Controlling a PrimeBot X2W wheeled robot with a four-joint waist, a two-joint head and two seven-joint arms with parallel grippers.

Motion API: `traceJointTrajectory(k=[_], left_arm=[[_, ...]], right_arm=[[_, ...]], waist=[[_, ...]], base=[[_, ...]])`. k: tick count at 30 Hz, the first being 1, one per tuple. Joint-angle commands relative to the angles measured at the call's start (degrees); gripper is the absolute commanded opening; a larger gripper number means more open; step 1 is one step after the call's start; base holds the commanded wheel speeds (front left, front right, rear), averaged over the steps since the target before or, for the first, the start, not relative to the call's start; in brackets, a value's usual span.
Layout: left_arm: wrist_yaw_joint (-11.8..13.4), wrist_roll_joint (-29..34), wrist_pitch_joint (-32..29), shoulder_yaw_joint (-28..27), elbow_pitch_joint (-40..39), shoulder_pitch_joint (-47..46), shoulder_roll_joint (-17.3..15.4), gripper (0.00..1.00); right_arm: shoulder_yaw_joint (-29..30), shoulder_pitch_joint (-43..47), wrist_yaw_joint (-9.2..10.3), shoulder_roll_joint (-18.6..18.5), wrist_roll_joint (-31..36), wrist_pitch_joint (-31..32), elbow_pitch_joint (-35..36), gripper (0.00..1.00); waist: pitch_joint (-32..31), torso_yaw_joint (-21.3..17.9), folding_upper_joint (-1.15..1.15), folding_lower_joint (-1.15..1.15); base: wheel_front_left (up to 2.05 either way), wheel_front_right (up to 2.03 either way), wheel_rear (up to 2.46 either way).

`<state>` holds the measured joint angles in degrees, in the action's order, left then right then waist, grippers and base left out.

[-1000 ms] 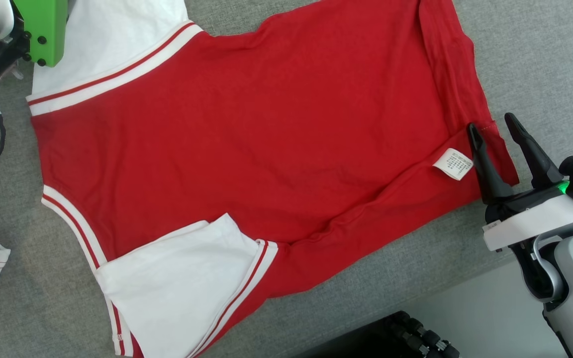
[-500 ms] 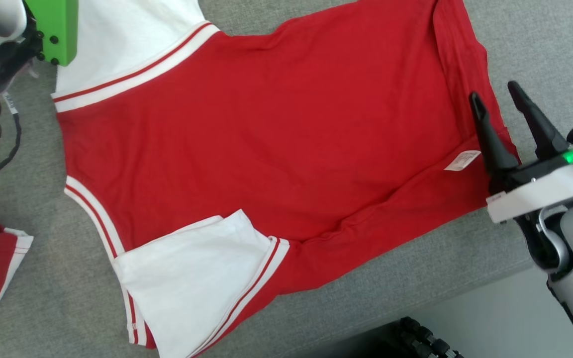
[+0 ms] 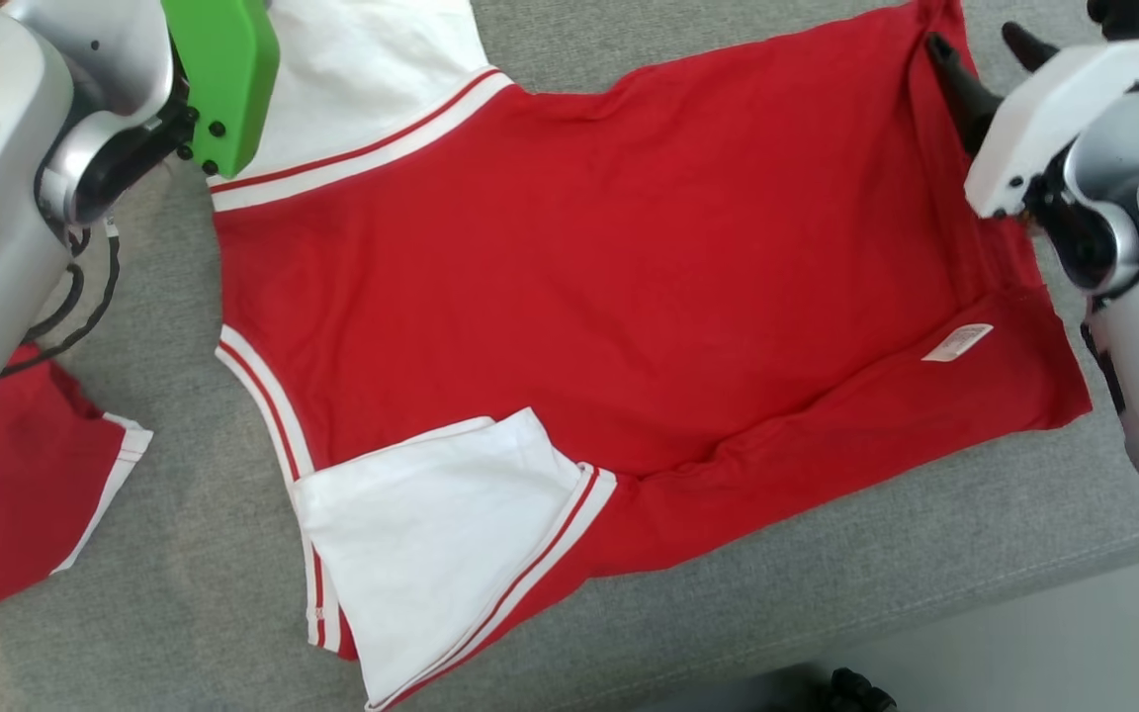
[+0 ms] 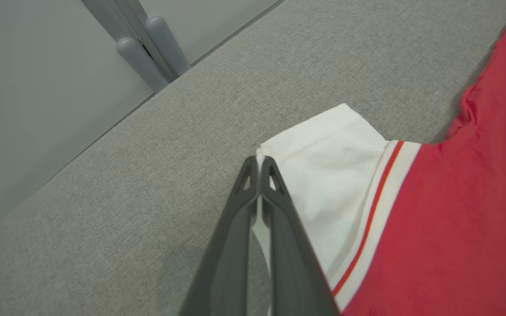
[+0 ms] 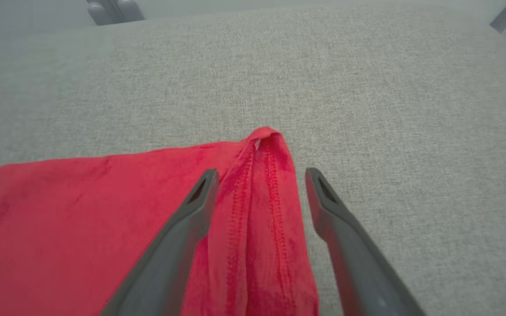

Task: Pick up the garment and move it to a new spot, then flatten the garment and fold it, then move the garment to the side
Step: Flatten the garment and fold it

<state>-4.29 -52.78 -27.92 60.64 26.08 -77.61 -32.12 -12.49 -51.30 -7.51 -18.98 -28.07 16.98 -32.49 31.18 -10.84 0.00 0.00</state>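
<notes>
Red T-shirt (image 3: 579, 277) lies spread on the grey cushion (image 3: 827, 593). The left gripper (image 4: 259, 160) is clamped on the corner of the far white sleeve (image 4: 323, 175). The right gripper (image 5: 262, 173) stands open astride the hem corner (image 5: 266, 145). It looks best to close deep over both layers there, then lift evenly.

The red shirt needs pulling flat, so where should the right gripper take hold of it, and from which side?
Probably its folded hem corner: a raised, doubled strip with stitching, lying between the right gripper's open jaws. Come along the hem from the robot's side, then close across the strip.
</notes>
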Motion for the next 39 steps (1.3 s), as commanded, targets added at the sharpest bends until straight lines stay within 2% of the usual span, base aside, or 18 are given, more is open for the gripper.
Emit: traceJointTrajectory(k=[1, 8, 15, 17, 18, 19, 21, 22, 31, 36, 39], left_arm=[[0.3, 0.5, -0.2, 0.2, -0.9, 0.8, -0.5, 0.00], [1.4, 1.1, -1.3, 0.7, -5.0, 0.8, -1.5, 0.00], [2.2, 1.3, -2.3, 1.0, -7.4, 1.0, -2.7, 0.00], [2.3, 1.1, -2.6, 1.0, -7.8, 1.1, -2.9, 0.00], [2.4, 1.0, -2.6, 1.0, -7.9, 1.0, -3.0, 0.00], [2.4, 1.0, -2.6, 1.1, -8.0, 1.0, -3.0, 0.00], [2.4, 1.1, -2.6, 1.1, -8.1, 0.9, -3.1, 0.00], [2.5, 1.1, -2.6, 1.1, -8.2, 0.9, -3.1, 0.00], [2.5, 1.9, 0.0, 0.5, -8.5, 0.5, -3.9, 0.00], [1.9, 2.8, 5.3, -1.0, -8.7, -0.7, -3.5, 0.00], [1.3, 2.7, 9.0, -2.4, -9.0, -1.0, -3.0, 0.00]], right_arm=[[1.4, -1.7, 0.04, 1.5, 2.8, 1.0, -2.1, 1.00], [8.8, -7.0, 0.04, 8.1, 13.3, 2.8, -9.8, 1.00], [13.9, -8.6, 0.04, 10.3, 18.6, 0.9, -13.0, 1.00], [15.3, -9.1, 0.04, 10.6, 19.3, 0.2, -13.5, 0.85], [15.8, -9.4, 0.04, 10.8, 19.7, 0.0, -13.9, 0.59], [16.1, -9.5, 0.04, 11.0, 20.0, -0.3, -14.1, 0.49], [16.8, -9.9, 0.04, 11.0, 20.9, -1.2, -14.6, 0.14], [17.3, -10.2, 0.04, 11.1, 21.4, -1.8, -14.7, 0.00], [19.9, -11.1, 0.04, 10.8, 23.0, -3.4, -15.3, 0.00], [20.7, -10.8, 0.04, 9.2, 17.3, -3.9, -13.2, 0.00], [20.1, -9.2, 0.04, 6.1, 11.1, -3.6, -10.4, 0.00]], waist=[[-0.2, 0.8, 0.00, 0.00], [0.3, 1.5, 0.00, 0.00], [0.9, 1.3, 0.00, 0.00], [1.1, 1.2, 0.00, 0.00], [1.2, 1.2, 0.00, 0.00], [1.3, 1.2, 0.00, 0.00], [1.4, 1.3, 0.00, 0.00], [1.4, 1.4, 0.00, 0.00], [1.4, 2.2, 0.00, 0.00], [1.7, 3.5, 0.00, 0.00], [1.9, 4.7, 0.00, 0.00]], base=[[0.00, 0.00, 0.00], [0.00, 0.00, 0.00], [0.00, 0.00, 0.00], [0.00, 0.00, 0.00], [0.00, 0.00, 0.00], [0.00, 0.00, 0.00], [0.00, 0.00, 0.00], [0.00, 0.00, 0.00], [0.00, 0.00, 0.00], [0.00, 0.00, 0.00], [0.00, 0.00, 0.00]])
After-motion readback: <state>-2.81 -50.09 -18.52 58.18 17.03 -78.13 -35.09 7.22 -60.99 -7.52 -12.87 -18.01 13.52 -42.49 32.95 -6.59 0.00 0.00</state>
